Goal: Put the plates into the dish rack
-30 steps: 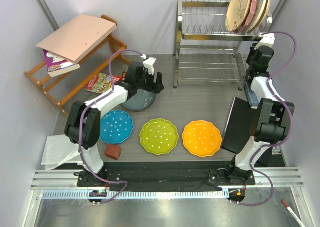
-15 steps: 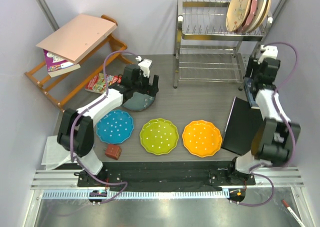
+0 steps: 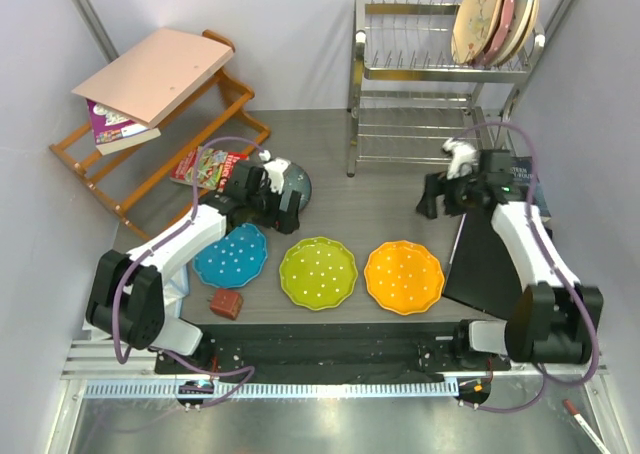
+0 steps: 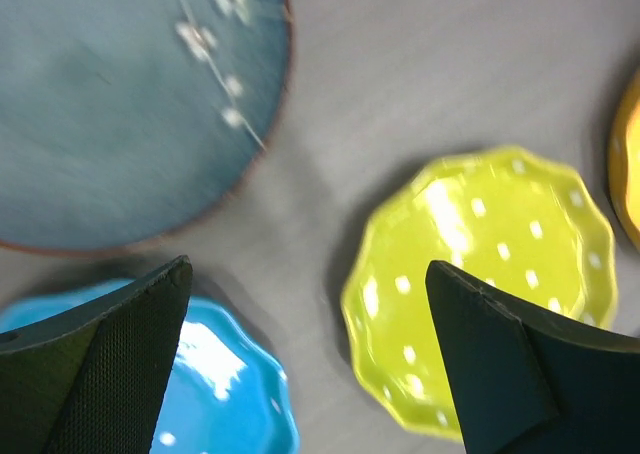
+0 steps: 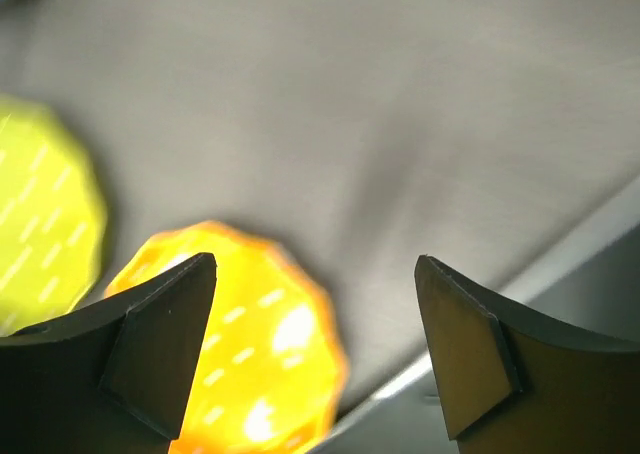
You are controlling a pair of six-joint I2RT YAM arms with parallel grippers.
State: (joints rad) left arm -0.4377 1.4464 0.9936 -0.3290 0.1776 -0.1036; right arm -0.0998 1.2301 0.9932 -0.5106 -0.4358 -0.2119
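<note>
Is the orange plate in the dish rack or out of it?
Out. The orange plate lies flat on the table, in front of the dish rack, beside the lime green plate.

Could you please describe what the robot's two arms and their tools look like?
Both the left arm and the right arm have white links between bulky black joint housings, with a purple cable looping along each. The left tool and right tool each carry two matt black, wedge-shaped fingers; one left finger shows a woven texture. No markings are legible.
</note>
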